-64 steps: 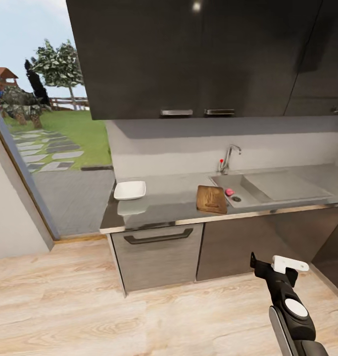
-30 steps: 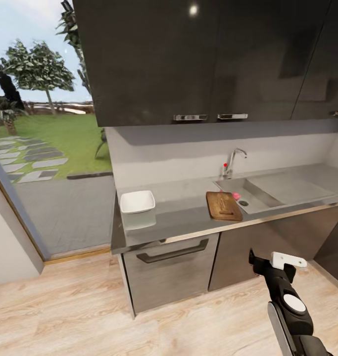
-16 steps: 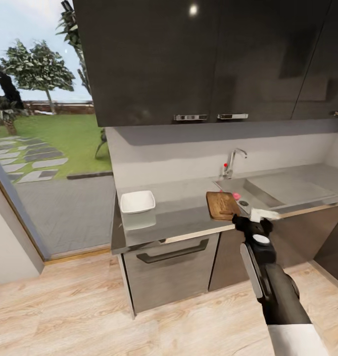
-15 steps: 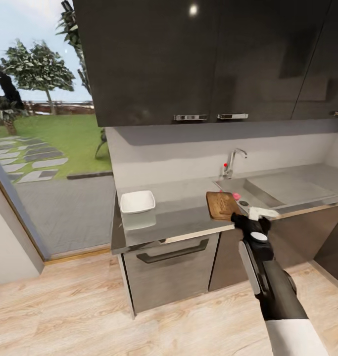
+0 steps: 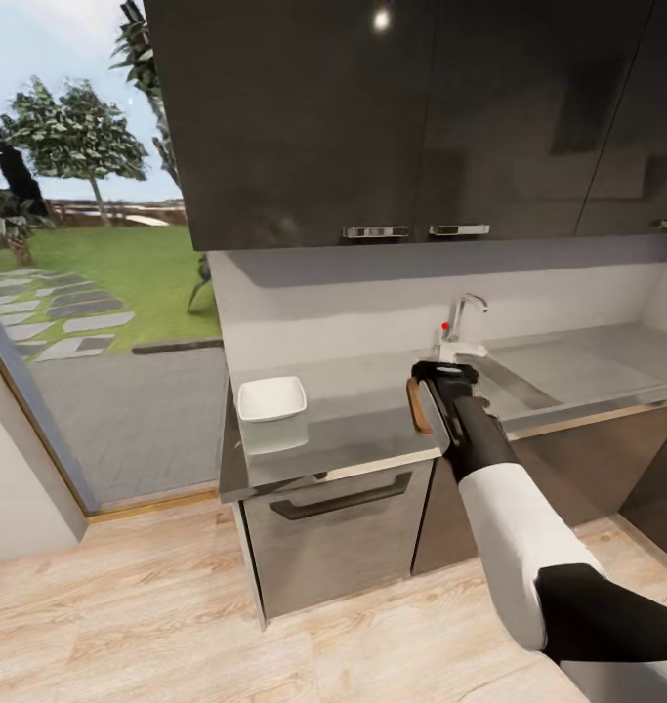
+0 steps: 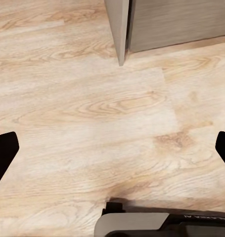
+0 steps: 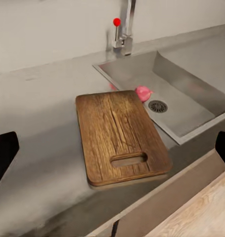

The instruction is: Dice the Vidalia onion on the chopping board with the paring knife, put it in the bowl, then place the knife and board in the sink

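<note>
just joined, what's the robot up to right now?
The right arm is stretched out over the countertop, its right gripper open above the chopping board next to the sink. A pink onion lies in the basin near the drain; nothing is grasped yet. The white bowl sits further along the counter. The left gripper is open, pointing at the wood floor.

Right claw (image 5: 452, 357) open, arm outstretched.
</note>
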Tool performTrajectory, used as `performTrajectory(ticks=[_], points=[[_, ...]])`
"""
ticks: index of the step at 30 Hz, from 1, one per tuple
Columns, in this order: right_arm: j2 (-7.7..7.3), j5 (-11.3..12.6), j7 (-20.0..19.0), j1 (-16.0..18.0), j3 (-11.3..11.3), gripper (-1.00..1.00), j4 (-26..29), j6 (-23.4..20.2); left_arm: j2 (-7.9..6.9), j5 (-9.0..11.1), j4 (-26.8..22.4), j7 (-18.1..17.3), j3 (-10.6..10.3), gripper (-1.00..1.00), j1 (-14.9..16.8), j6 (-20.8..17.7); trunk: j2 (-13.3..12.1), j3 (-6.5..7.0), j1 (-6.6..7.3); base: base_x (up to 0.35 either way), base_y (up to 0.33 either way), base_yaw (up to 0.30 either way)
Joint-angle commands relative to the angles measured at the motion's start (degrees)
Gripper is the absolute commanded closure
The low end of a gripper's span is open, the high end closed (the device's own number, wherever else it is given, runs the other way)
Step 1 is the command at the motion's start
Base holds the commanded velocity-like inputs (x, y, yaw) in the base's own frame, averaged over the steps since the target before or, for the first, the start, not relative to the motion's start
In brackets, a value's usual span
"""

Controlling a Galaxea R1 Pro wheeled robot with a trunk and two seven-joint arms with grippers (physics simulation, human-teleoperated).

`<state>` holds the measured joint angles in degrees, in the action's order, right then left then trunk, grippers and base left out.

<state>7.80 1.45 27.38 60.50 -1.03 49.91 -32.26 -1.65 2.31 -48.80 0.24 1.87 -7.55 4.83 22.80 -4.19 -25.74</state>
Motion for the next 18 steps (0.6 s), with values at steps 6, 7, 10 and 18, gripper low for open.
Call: performTrajectory(ticks=[6,7,10,18], points=[[2.2,0.06,4.29,7.64,-0.23,-1.0,-6.67,-0.01,-0.01,0.24,0.17,0.03,0.02,-1.0,-0.01,0.09,0.12,-0.12,-0.04,0.0,0.0,0.0],[2.2,0.05,4.9,7.96,-0.26,-1.0,-6.86,0.06,-0.02,0.24,0.18,0.03,0.04,-1.0,-0.01,0.09,0.12,-0.12,-0.04,0.0,0.0,0.0],[2.2,0.16,5.59,8.27,-0.26,-1.0,-7.05,0.6,-0.02,0.24,0.19,0.03,0.05,-1.0,-0.01,0.09,0.12,-0.12,-0.04,0.0,0.0,0.0],[2.2,0.17,8.05,8.5,0.73,-1.0,-7.68,2.87,-0.02,0.24,0.33,0.03,0.06,-1.0,-0.01,0.09,0.12,-0.12,-0.04,0.0,0.0,0.0]])
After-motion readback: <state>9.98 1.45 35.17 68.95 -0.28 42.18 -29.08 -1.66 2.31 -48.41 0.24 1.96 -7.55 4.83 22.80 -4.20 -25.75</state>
